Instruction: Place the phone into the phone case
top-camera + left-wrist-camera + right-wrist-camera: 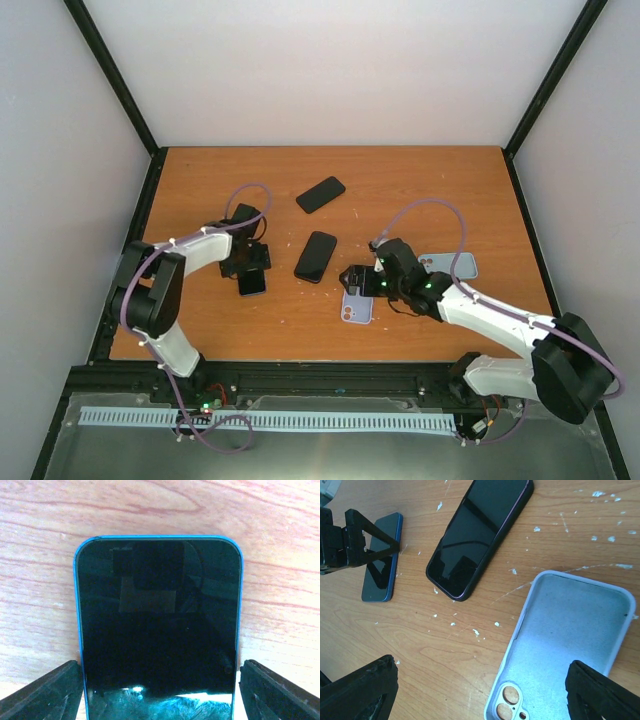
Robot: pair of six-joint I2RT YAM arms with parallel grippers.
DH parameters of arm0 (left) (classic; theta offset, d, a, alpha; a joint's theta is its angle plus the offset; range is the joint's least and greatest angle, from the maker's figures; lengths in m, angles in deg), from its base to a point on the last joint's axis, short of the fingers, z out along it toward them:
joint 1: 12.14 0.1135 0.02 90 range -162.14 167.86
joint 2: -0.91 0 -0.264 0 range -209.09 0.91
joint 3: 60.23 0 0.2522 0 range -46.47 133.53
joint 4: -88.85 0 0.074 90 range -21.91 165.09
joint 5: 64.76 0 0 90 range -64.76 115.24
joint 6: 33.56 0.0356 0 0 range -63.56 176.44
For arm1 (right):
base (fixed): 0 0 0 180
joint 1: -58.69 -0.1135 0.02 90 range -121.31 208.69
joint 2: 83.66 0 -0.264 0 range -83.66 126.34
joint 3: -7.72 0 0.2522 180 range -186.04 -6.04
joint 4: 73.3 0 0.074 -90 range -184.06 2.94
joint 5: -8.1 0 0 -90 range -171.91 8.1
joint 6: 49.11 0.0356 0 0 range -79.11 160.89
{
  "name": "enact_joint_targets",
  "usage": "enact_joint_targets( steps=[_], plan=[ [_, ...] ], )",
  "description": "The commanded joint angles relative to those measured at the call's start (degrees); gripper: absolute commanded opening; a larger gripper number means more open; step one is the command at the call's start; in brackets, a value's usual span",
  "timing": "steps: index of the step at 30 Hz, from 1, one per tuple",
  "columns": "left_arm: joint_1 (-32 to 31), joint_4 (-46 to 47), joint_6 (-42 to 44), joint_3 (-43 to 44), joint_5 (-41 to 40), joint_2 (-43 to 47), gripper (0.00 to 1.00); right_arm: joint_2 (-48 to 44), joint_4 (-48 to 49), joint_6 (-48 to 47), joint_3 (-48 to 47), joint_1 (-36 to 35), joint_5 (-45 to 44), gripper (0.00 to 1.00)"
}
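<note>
While phone (157, 620) lies flat well left of case (570, 630), left gripper (160, 675) straddles its long edges, fingers wide, contact unclear. Right gripper (481, 680) hovers over case, wide open, empty. Phone: stiff, thin, prob. slick glass; take by edges. Its lower end cut off.

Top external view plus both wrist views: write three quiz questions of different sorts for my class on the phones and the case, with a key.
1. True or false: the lilac soft plastic phone case lies hollow side up.
2. The left jaws stand astride: A) the blue-edged dark-screened phone; B) the lilac case; C) bare wood.
3. How many phones lie screen-up on the orange wooden table?
Key: 1 true; 2 A; 3 three.
</note>
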Motion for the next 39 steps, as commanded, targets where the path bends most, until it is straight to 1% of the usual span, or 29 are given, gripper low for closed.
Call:
enact_joint_targets(
  steps=[1,3,6,9,11,14,18,21,23,26,29,32,36,39],
  plan=[
    [-0.77,-2.16,-1.46,-1.12,-0.30,-3.99,0.86,-2.39,-0.31,-0.04,1.34,-0.14,-3.95,0.90],
    [-0.97,-1.92,-1.59,-1.22,-0.54,-4.83,0.86,-2.38,-1.64,0.41,1.26,-0.14,-5.98,0.90],
    [-1.05,-2.02,-1.28,-0.85,-1.19,-6.12,0.84,-2.15,-2.01,0.09,1.29,-0.08,-6.58,0.90],
    [-1.07,-2.45,-0.93,-0.82,-1.82,-6.23,0.79,-3.21,-1.55,0.29,2.25,-0.06,-7.81,0.90],
    [-1.05,-2.69,-0.80,-0.92,-1.67,-5.33,0.75,-3.98,-1.51,0.62,3.26,0.53,-8.40,0.90],
    [-1.06,-3.01,-0.58,-1.16,-0.40,-2.18,0.67,-3.56,-2.37,0.70,4.27,2.98,-7.04,0.90],
    [-1.08,-3.99,-0.58,-0.98,1.44,2.24,0.64,-2.64,-2.04,0.37,6.32,6.16,-5.69,0.89],
    [-1.07,-4.27,-0.43,-0.92,2.39,5.06,0.62,-2.10,0.64,0.28,8.36,7.26,-3.90,0.84],
    [-1.08,-4.21,0.00,-0.72,3.80,6.40,0.61,-1.13,2.80,0.51,9.02,7.33,-1.82,0.76],
    [-1.08,-2.38,1.86,-0.84,9.13,8.54,0.60,0.88,4.30,1.50,9.47,7.33,0.59,0.67],
    [-1.08,-0.14,2.12,-1.82,13.61,10.94,0.59,1.85,6.20,3.07,10.91,7.33,1.45,0.62],
    [-1.08,0.58,2.22,-1.42,16.66,11.76,0.59,2.91,9.32,4.63,12.41,7.33,3.17,0.57],
    [-1.08,1.87,1.92,-1.04,20.35,12.44,0.57,5.12,10.07,5.44,12.42,7.24,2.73,0.57],
    [-1.10,2.39,0.79,-0.86,21.41,13.21,0.57,6.39,11.31,5.07,12.41,7.25,3.80,0.56]
  ],
)
